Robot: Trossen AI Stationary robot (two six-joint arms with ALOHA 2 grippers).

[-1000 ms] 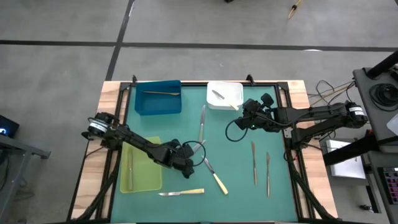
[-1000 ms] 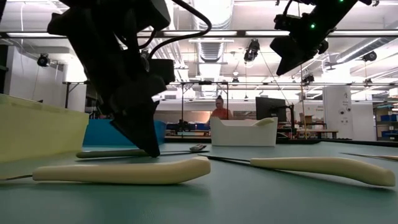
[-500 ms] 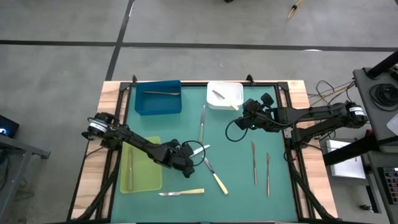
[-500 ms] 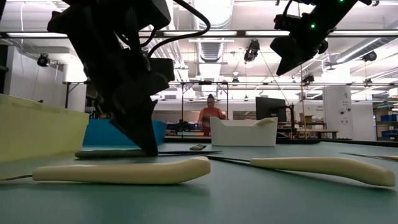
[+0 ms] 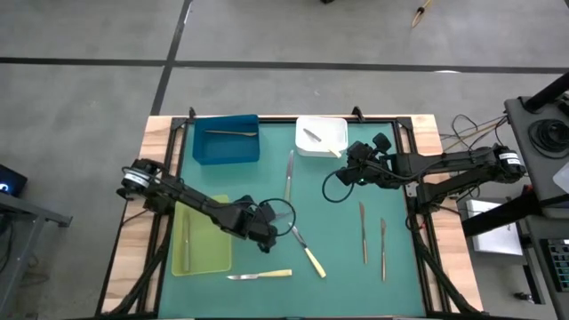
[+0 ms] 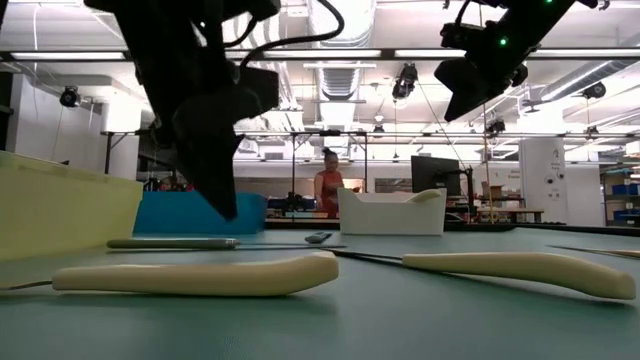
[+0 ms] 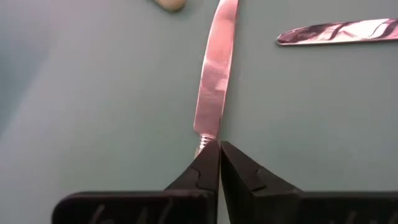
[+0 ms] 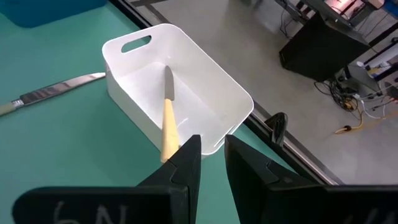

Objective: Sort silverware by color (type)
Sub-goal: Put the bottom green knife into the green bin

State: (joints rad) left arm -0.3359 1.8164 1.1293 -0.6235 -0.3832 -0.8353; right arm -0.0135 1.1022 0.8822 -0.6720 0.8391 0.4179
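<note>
My left gripper (image 6: 227,212) is shut with nothing in it and hangs just above a grey knife (image 6: 170,243) that lies flat on the green mat. In the left wrist view its blade (image 7: 214,81) runs on beyond the fingertips. In the high view this gripper (image 5: 274,224) is left of the mat's middle. Two yellow-handled knives (image 5: 313,260) (image 5: 262,276) lie nearer the front edge. My right gripper (image 5: 345,164) waits open, high up beside the white tray (image 5: 342,133).
The white tray holds a yellow-handled knife (image 8: 168,118). The blue tray (image 5: 227,156) at the far left holds one utensil (image 5: 233,132), and the yellow-green tray (image 5: 212,253) at the near left a grey one (image 5: 188,236). Grey utensils (image 5: 289,173) (image 5: 363,233) (image 5: 383,249) lie on the mat.
My left gripper has shut down at the grey knife and then risen straight up. The knife has stayed lying on the mat. My right arm has kept still.
</note>
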